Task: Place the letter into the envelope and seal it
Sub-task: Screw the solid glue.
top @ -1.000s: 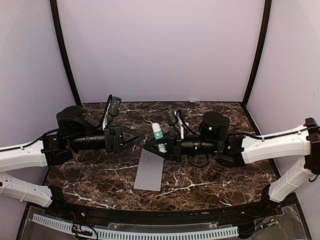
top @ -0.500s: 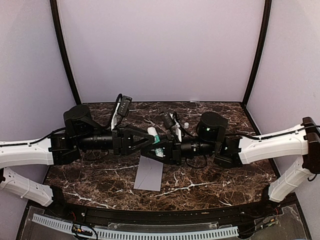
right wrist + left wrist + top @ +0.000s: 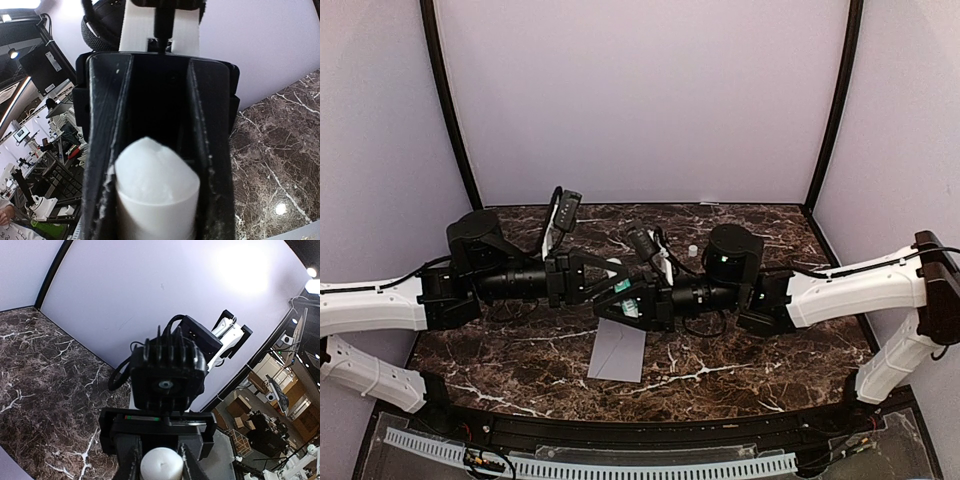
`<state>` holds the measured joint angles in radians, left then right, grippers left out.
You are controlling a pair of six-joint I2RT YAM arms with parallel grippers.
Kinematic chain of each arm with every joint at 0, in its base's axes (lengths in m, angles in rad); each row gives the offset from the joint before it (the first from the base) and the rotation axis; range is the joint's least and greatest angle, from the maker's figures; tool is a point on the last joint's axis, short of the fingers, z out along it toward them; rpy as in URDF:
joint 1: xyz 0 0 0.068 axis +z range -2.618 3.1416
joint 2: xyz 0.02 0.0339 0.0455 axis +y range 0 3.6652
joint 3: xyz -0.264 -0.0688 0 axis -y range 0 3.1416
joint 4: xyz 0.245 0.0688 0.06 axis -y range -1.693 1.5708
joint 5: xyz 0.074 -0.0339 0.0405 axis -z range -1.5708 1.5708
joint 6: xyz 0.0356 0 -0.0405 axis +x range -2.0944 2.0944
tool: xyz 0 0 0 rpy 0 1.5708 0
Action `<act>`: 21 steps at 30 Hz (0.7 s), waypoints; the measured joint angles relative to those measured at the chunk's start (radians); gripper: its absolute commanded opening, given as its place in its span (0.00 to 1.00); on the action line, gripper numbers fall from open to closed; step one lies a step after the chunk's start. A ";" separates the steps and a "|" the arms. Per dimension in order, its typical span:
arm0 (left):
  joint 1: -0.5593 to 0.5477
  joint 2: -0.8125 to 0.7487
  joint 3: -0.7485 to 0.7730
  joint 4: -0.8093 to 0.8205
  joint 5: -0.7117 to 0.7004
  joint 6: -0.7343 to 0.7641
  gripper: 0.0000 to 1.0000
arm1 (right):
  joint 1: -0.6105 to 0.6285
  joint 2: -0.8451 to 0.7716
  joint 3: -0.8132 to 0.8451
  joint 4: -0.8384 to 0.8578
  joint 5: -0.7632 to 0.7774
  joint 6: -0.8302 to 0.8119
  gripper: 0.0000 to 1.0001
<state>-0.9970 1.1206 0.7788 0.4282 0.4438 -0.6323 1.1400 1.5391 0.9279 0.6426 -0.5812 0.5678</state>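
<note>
Worktop (image 3: 740,360) of dark marble carries grey envelope (image 3: 617,352), flat, near middle; letter not visible, presumably inside. Above it, my left tool (image 3: 612,281) has closed in on my right tool (image 3: 632,303), which clenches white stick (image 3: 156,175). Left tool flanks stick's other end; grip unclear. Handover or uncapping, likely before sealing.

A robotics lab: a white-walled booth (image 3: 640,100), with cardboard boxes (image 3: 248,416) and a monitor (image 3: 42,62) beyond.
</note>
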 measured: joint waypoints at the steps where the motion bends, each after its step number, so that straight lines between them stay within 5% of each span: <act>1: 0.000 -0.001 -0.002 0.003 0.000 -0.001 0.12 | 0.000 0.000 0.002 -0.002 0.001 0.002 0.00; 6: 0.000 -0.002 -0.013 0.021 -0.006 -0.012 0.03 | 0.000 0.000 0.003 -0.010 0.006 0.007 0.15; 13: -0.001 -0.002 -0.017 0.024 -0.016 -0.019 0.00 | -0.010 -0.017 -0.025 0.001 0.016 0.017 0.54; 19: -0.001 0.001 0.001 -0.039 -0.036 -0.009 0.00 | -0.052 -0.097 -0.110 0.025 -0.019 0.028 0.60; 21: -0.001 0.010 0.014 -0.055 -0.045 -0.007 0.00 | -0.066 -0.122 -0.129 0.025 -0.032 0.030 0.55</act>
<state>-0.9977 1.1301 0.7933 0.3733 0.3988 -0.6392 1.0737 1.4170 0.7986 0.6678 -0.6132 0.5976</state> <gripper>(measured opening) 0.210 0.602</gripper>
